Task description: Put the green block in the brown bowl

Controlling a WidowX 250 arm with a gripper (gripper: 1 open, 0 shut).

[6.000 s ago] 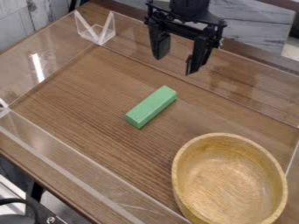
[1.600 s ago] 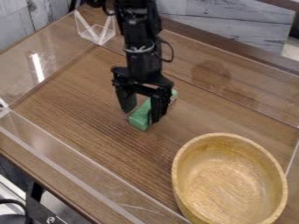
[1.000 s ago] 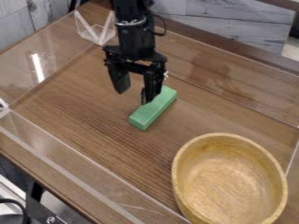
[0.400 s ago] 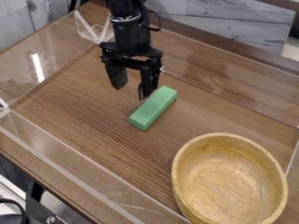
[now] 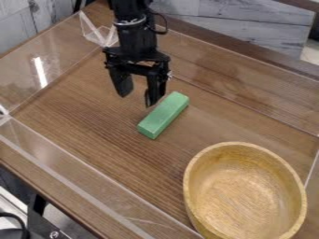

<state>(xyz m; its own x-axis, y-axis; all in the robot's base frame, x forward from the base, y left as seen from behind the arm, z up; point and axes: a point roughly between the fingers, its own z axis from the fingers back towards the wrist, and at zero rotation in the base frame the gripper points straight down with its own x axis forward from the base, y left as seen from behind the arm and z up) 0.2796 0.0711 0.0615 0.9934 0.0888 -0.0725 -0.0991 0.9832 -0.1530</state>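
Observation:
The green block (image 5: 163, 115) lies flat on the wooden table, its long side running diagonally. My gripper (image 5: 137, 91) hangs pointing down just up and left of the block's far end. Its two dark fingers (image 5: 121, 83) stand apart and hold nothing. The right finger's tip sits close beside the block's upper end; whether it touches I cannot tell. The brown bowl (image 5: 245, 194) rests at the front right corner, empty, about a block's length from the block.
Clear plastic walls (image 5: 50, 70) fence the wooden table (image 5: 88, 126) on the left and front. A small clear triangular stand (image 5: 100, 30) sits at the back left behind the arm. A grey ledge (image 5: 268, 23) runs along the back right.
My gripper, which stood astride the block, has lifted off it and drifted up and left; it stays open. The block lies where it was.

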